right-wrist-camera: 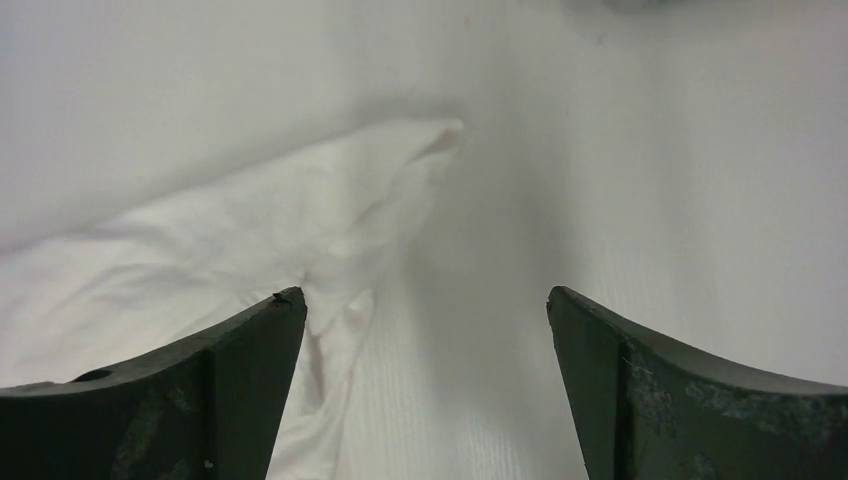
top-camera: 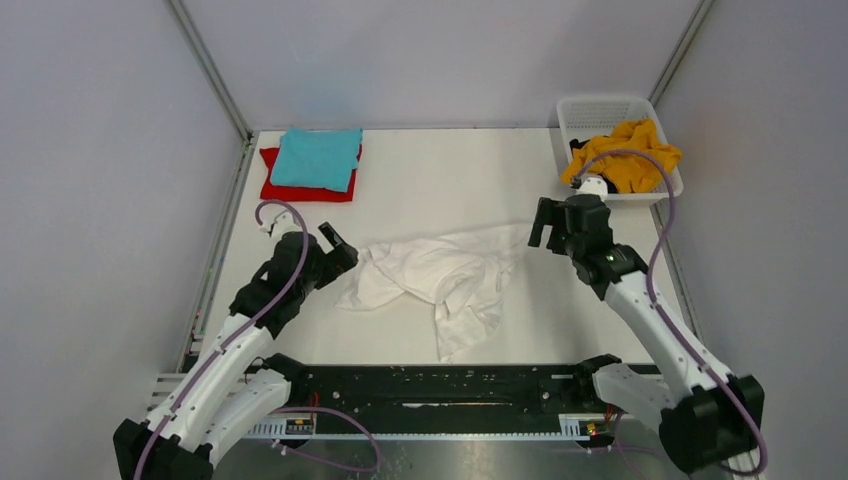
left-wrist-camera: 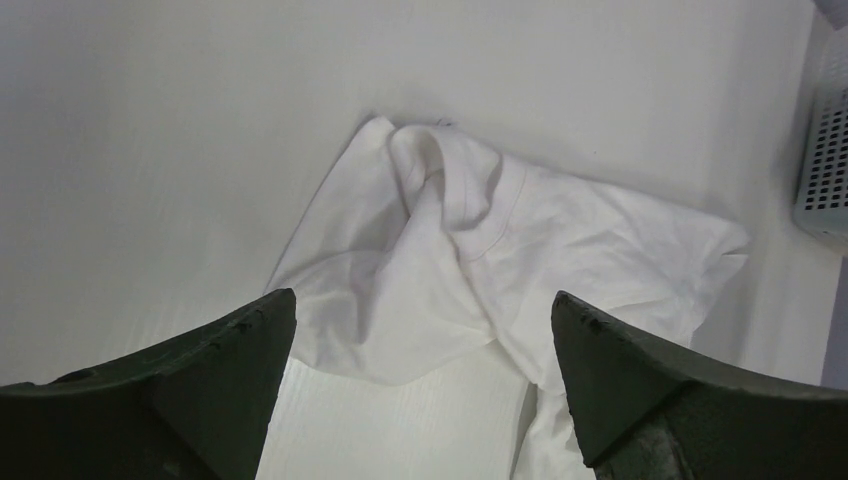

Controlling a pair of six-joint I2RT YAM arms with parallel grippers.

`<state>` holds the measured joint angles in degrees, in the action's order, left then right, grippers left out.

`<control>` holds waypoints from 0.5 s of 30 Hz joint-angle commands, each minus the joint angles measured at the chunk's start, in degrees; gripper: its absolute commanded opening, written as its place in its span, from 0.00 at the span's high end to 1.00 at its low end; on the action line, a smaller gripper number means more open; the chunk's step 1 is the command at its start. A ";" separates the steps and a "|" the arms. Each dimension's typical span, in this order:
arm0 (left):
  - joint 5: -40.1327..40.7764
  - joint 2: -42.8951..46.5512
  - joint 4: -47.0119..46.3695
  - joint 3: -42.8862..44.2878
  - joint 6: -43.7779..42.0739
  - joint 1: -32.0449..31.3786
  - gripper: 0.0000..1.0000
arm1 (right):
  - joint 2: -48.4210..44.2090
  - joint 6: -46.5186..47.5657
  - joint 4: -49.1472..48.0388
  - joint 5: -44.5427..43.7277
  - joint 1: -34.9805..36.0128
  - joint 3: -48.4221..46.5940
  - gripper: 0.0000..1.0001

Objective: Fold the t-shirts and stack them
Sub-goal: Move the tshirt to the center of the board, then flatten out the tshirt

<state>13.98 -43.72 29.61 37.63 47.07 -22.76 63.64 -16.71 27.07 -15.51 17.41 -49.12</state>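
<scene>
A white t-shirt [top-camera: 440, 275] lies crumpled in the middle of the table; it also shows in the left wrist view [left-wrist-camera: 480, 260] and the right wrist view [right-wrist-camera: 230, 240]. A folded teal t-shirt [top-camera: 317, 159] lies on a folded red t-shirt [top-camera: 290, 188] at the back left. A mustard-yellow t-shirt [top-camera: 628, 152] sits bunched in the basket. My left gripper [top-camera: 338, 248] is open and empty, just left of the white shirt's left edge. My right gripper [top-camera: 548, 222] is open and empty, by the shirt's right corner.
A white lattice-sided basket [top-camera: 592, 110] stands at the back right corner; its side shows in the left wrist view [left-wrist-camera: 825, 160]. A black rail [top-camera: 440, 385] runs along the near edge between the arm bases. Metal frame posts stand at the back corners.
</scene>
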 commanded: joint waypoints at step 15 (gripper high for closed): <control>-0.08 1.72 10.66 -11.92 11.53 0.18 0.01 | -8.21 -12.94 -10.91 11.47 16.62 12.10 0.01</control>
<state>12.29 -40.64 39.24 26.57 53.67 -22.76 51.57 -27.86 13.19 3.88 26.17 -33.54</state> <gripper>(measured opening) 0.989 0.993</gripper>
